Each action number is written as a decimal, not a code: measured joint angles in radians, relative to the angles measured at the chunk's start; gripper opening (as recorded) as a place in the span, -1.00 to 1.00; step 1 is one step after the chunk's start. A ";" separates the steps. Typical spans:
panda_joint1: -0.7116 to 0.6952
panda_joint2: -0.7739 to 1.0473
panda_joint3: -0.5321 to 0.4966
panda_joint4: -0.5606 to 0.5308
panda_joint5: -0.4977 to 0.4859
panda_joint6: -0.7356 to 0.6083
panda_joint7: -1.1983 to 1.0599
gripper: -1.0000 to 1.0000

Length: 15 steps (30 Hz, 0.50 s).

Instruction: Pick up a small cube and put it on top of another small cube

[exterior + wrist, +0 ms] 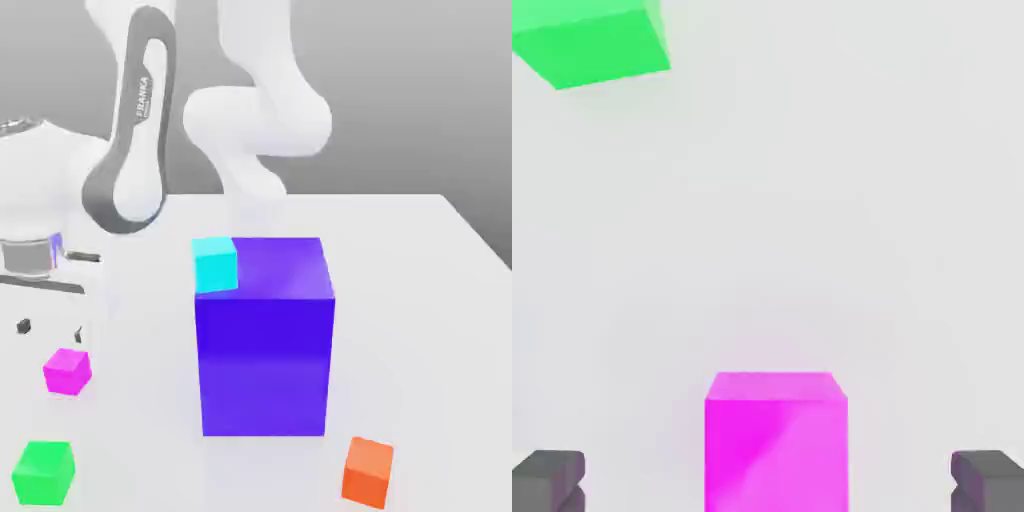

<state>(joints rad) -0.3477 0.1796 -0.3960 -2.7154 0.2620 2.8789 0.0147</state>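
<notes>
Exterior view: the magenta cube (pixel 67 370) rests on the white counter (pixel 440 300) toward the exterior view's left, with the green cube (pixel 43 472) near it, closer to the camera, and well apart from the large purple-blue block (pixel 265 340), the cyan cube (pixel 216 264) and the orange cube (pixel 367 471). The end effector (pixel 50 328) hangs just above the magenta cube. Hand view: the end effector (pixel 768 480) stands fully apart, its fingertips (pixel 548 478) flanking the magenta cube (pixel 776 435) without contact; the green cube (pixel 597 40) lies beyond. You should lower straight, keep the cube centred, then close evenly.
</notes>
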 joint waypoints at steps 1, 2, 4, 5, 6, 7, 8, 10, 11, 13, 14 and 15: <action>-0.029 0.037 0.039 0.008 0.049 0.025 -0.038 0.00; -0.066 0.073 0.085 0.017 0.092 0.051 -0.072 0.00; -0.150 0.143 0.183 0.035 0.161 0.106 -0.126 -1.00; -0.150 0.143 0.183 0.035 0.161 0.106 -0.126 -1.00; -0.150 0.143 0.183 0.035 0.161 0.105 -0.126 -1.00; -0.150 0.143 0.183 0.035 0.160 0.105 -0.126 -1.00; -0.150 0.143 0.183 0.035 0.160 0.104 -0.126 -1.00; -0.172 0.160 0.209 0.039 0.175 0.118 -0.137 -1.00; -0.163 0.152 0.198 0.037 0.166 0.111 -0.131 -1.00; -0.115 0.101 0.137 0.022 0.107 0.073 -0.085 -1.00; -0.083 0.068 0.097 0.014 0.070 0.049 -0.056 -1.00; -0.062 0.033 0.064 0.004 0.019 0.025 -0.018 -1.00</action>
<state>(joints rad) -0.4101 0.2123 -0.3317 -2.7109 0.2815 2.9035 -0.0036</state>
